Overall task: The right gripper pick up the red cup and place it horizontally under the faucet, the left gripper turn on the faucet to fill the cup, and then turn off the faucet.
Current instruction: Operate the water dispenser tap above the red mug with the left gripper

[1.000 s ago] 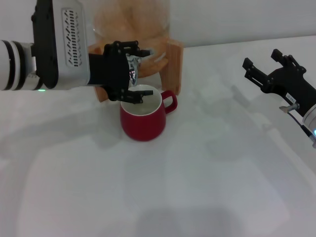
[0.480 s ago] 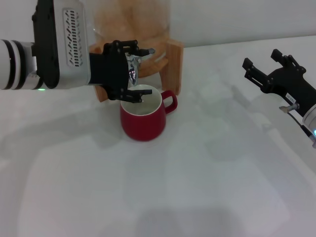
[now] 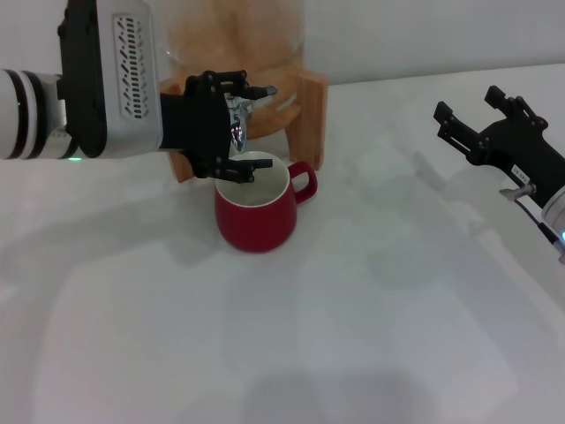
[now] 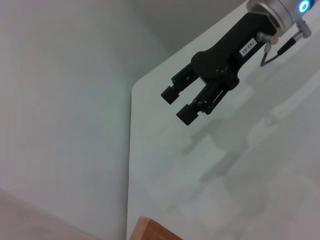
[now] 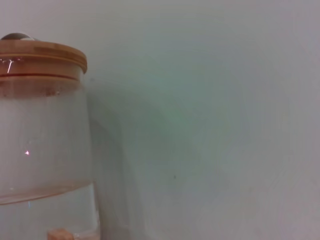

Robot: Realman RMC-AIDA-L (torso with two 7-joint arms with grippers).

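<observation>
The red cup [image 3: 256, 219] stands upright on the white table, its handle to the right, directly below the faucet [image 3: 237, 122]. My left gripper [image 3: 259, 127] is open and straddles the chrome faucet, one finger above it and one just over the cup's rim. I cannot tell whether the fingers touch the faucet. My right gripper [image 3: 481, 119] hangs open and empty at the far right, well away from the cup. The left wrist view shows that same right gripper [image 4: 182, 102] open over the table.
The glass dispenser [image 3: 234, 35] sits in a wooden stand [image 3: 309, 110] behind the cup. Its wooden lid [image 5: 40, 60] and glass wall show at the left of the right wrist view. The white table [image 3: 309, 336] stretches forward, with a pale wall behind.
The left gripper's lower finger has stayed over the cup's rim. The cup and the right arm have not moved.
</observation>
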